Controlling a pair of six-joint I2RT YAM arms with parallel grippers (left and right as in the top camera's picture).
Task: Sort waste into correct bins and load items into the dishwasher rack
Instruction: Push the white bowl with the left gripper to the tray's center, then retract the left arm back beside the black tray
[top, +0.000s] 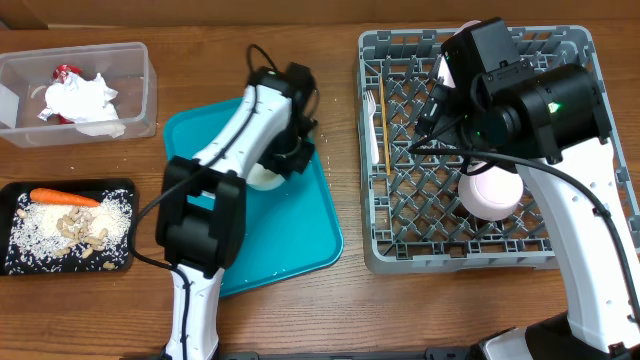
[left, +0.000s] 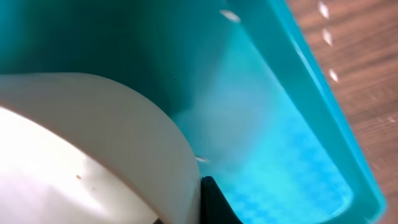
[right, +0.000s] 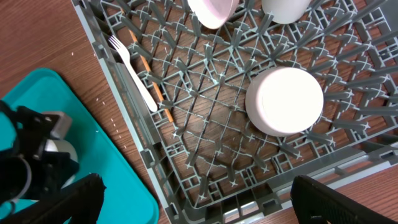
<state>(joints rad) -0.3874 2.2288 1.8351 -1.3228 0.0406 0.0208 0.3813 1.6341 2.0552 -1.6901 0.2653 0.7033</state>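
The left tool (top: 289, 158) hangs low over the teal tray (top: 318, 245) with a white bowl (left: 87, 149) directly under it. One dark fingertip (left: 212, 200) sits against the outside of the bowl's wall. The other finger is out of sight, so I cannot tell whether it grips the bowl. The right tool (right: 196, 204) hovers above the dishwasher rack (top: 560, 258), fingers spread wide and holding nothing. Just below and ahead of it an upturned bowl (right: 285, 101) rests on the pegs. To its left, along the rack's wall, lie the white fork (right: 134, 71) and the wooden stick (right: 155, 87), side by side. Far to the left of both tools, on the desk (top: 200, 25), the clear tub (top: 142, 112) holds the crumpled napkin (top: 85, 100) and the red wrapper (top: 66, 73). The black tray (top: 70, 185) holds the carrot (top: 62, 197), rice (top: 35, 235) and beige scraps (top: 85, 232).
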